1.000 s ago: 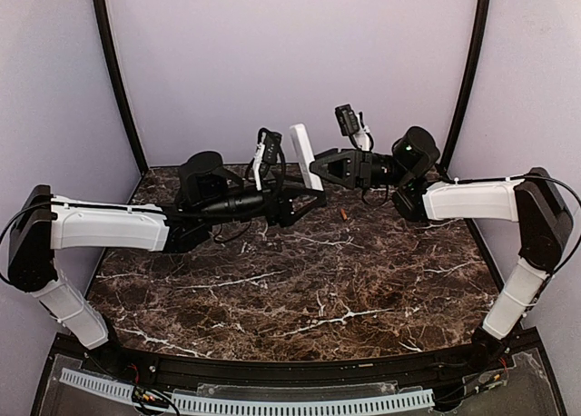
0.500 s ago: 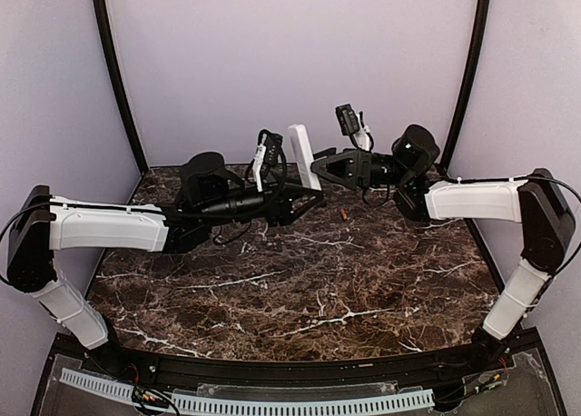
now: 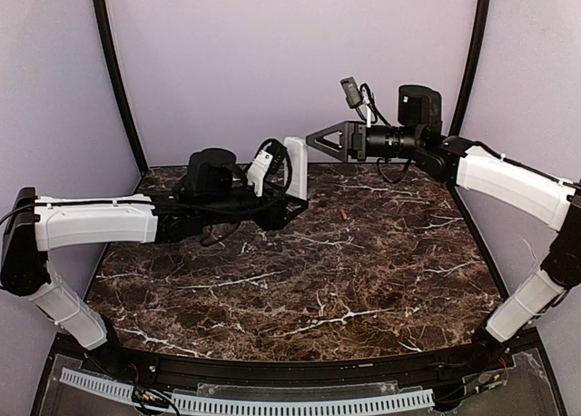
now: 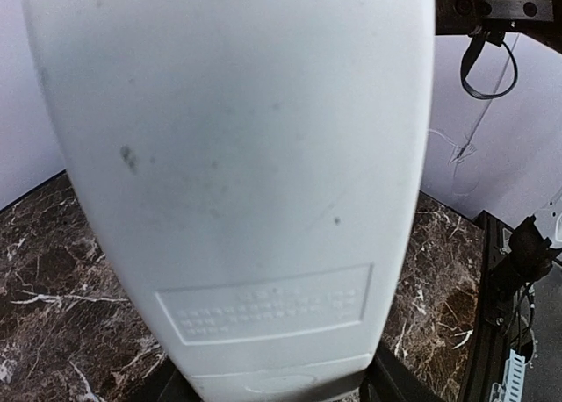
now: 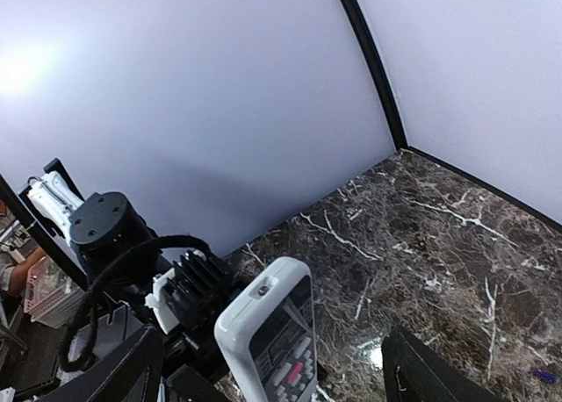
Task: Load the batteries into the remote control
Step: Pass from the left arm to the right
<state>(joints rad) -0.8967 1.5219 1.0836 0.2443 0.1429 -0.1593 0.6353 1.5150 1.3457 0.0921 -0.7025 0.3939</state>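
A: What's around, quick?
B: Dark marble counter [image 3: 318, 280] w/ white veins. Lilac walls [image 3: 290, 53] on 3 sides, black curved strips [image 3: 113, 80] at both back corners.
A: Near edge?
B: White slotted rail [image 3: 272, 402] along a black rim.

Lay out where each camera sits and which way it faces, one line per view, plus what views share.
Top external: above and behind the bases, looking down across the marble table; both arms show, left gripper holding the remote control upright.
Left wrist: on the left wrist, facing along its fingers; the remote's plain back fills the view.
Right wrist: on the raised right wrist, looking down at the remote's button face; its own fingers frame the bottom edge.
Shared: all three show the remote and the table.
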